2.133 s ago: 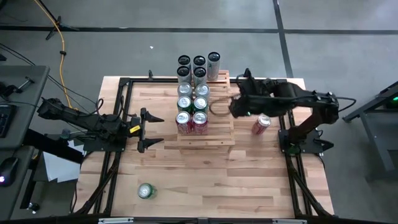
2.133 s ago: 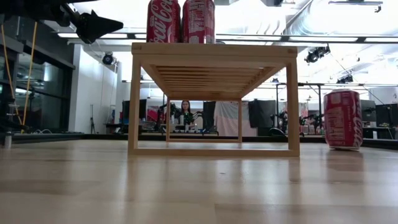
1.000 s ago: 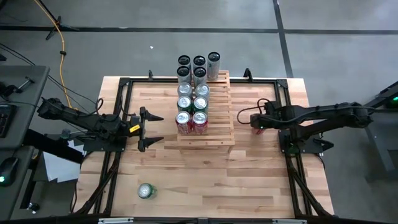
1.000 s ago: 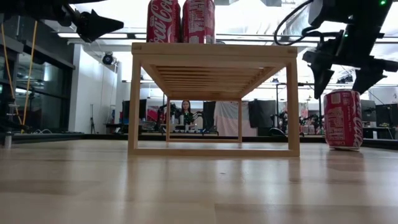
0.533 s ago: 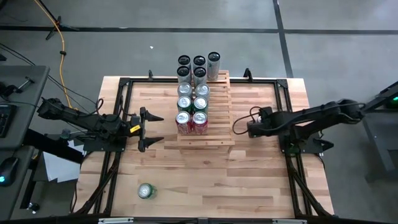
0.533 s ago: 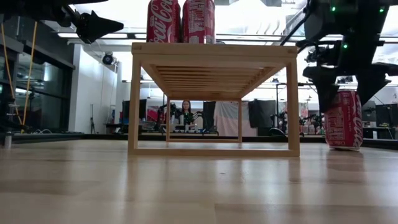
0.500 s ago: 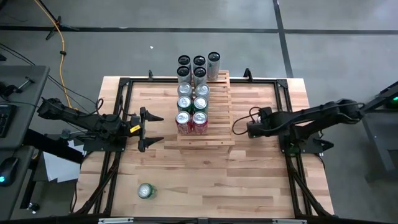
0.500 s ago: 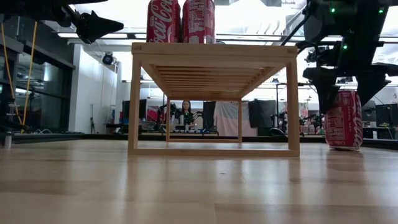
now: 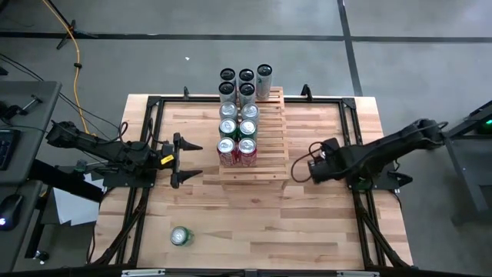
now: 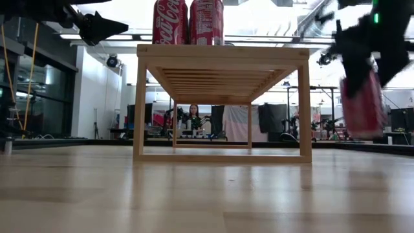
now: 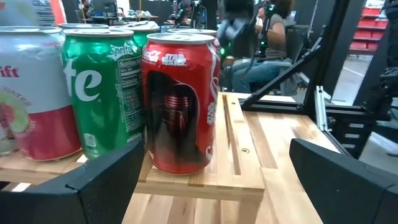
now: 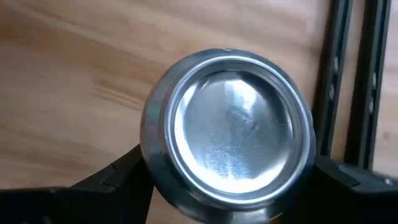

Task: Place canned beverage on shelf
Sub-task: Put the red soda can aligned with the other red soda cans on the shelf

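The shelf (image 9: 270,142) is a pale slatted wooden rack in the middle of the table, with several cans standing on its left part. A red canned beverage (image 10: 362,103) hangs tilted just above the table to the shelf's right, with my right gripper (image 10: 362,61) shut on it. In the high view that gripper (image 9: 311,171) hides the can. The right wrist view shows the can's silver end (image 12: 231,127) between the fingers. My left gripper (image 9: 184,159) waits open and level beside the shelf's left side, facing a red can (image 11: 180,102). My right gripper pinches the red can's side wall (image 12: 149,158) between its two fingers (image 12: 118,177), on opposite sides near the upper end. The fingers come from above, slanting down. The can hangs below them, tipped off upright and clear of the table.
A green can (image 9: 179,236) lies loose on the table near the front left. Black frame rails (image 9: 361,215) run along the table's sides. The shelf's right part (image 9: 275,115) is bare slats. People sit in the room behind the table (image 10: 193,116).
My right gripper has come down around the standing red can and shut on it. It then moved toward the table's near edge with the can, which went from upright on the table to lifted and tipped.
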{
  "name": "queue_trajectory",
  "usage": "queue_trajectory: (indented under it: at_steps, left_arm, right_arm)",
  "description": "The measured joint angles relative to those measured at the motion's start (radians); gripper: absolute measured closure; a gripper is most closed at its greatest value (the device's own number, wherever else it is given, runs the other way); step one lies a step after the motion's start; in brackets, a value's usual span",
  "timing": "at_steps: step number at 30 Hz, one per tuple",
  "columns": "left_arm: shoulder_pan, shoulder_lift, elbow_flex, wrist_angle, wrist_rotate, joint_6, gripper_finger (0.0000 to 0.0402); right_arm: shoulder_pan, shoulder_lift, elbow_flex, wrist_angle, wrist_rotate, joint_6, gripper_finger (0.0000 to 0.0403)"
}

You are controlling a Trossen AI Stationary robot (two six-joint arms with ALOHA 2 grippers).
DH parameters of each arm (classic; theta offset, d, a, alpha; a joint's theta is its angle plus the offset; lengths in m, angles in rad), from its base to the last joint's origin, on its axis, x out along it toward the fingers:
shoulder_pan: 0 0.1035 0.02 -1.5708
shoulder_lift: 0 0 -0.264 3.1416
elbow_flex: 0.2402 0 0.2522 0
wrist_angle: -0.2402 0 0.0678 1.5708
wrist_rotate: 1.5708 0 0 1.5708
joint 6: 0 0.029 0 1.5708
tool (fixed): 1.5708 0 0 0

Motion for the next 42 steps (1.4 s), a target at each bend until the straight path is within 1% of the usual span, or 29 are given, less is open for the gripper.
queue_trajectory:
  at_steps: [2, 5, 8, 11, 13, 15, 18, 21, 23, 26, 30, 33, 34, 36, 39, 42]
  left_arm:
    - [0.0, 0.0, 0.0, 0.0, 0.023, -0.008, 0.0007]
    - [0.0, 0.0, 0.0, 0.0, 0.082, -0.007, 0.0007]
    - [0.0, 0.0, 0.0, 0.0, 0.115, -0.007, 0.0007]
    - [0.0, 0.0, 0.0, 0.016, 0.117, -0.007, 0.0007]
    - [0.0, 0.0, 0.0, 0.057, 0.117, -0.007, 0.0007]
    - [0.0, 0.0, 0.0, 0.121, 0.117, -0.007, 0.0007]
    - [0.0, 0.0, 0.001, 0.21, 0.123, -0.007, 0.0007]
    - [0.0, 0.015, 0.002, 0.255, 0.155, 0.008, 0.0007]
    - [0.0, 0.036, 0.002, 0.279, 0.178, 0.026, 0.0007]
    - [0.0, 0.089, 0.002, 0.326, 0.215, 0.052, 0.0007]
    - [0.0, 0.169, 0.002, 0.39, 0.241, 0.081, 0.0007]
    - [0.0, 0.209, 0.001, 0.438, 0.263, 0.093, 0.0007]
    - [0.0, 0.216, 0.001, 0.451, 0.283, 0.093, 0.0007]
    - [0.0, 0.231, 0.001, 0.494, 0.344, 0.093, 0.0007]
    - [-0.009, 0.249, 0.001, 0.558, 0.441, 0.091, 0.0007]
    - [-0.042, 0.268, 0.001, 0.599, 0.455, 0.118, 0.0007]
  right_arm:
    - [0.065, 0.0, 0.083, -0.058, 0.069, 0.04, 0.0125]
    - [0.184, 0.0, 0.216, -0.105, 0.245, 0.098, 0.0125]
    - [0.3, 0.0, 0.314, -0.095, 0.496, 0.112, 0.0125]
    - [0.38, 0.011, 0.352, -0.029, 0.738, 0.061, 0.0125]
    - [0.401, 0.029, 0.351, 0.07, 0.879, -0.014, 0.0125]
    - [0.397, 0.056, 0.343, 0.209, 0.984, -0.132, 0.0125]
    - [0.381, 0.118, 0.34, 0.447, 1.065, -0.361, 0.0125]
    - [0.361, 0.181, 0.34, 0.719, 1.1, -0.629, 0.0125]
    - [0.35, 0.226, 0.348, 0.892, 1.083, -0.811, 0.0125]
    - [0.334, 0.283, 0.371, 1.121, 0.99, -1.083, 0.0125]
    - [0.322, 0.338, 0.405, 1.449, 0.782, -1.462, 0.0125]
    - [0.323, 0.369, 0.421, 1.675, 0.564, -1.71, 0.0125]
    - [0.321, 0.38, 0.422, 1.742, 0.498, -1.766, 0.0125]
    - [0.312, 0.406, 0.421, 1.837, 0.406, -1.83, 0.0125]
    - [0.28, 0.449, 0.421, 1.907, 0.321, -1.879, 0.0125]
    - [0.242, 0.492, 0.42, 1.995, 0.235, -1.9, 0.0125]
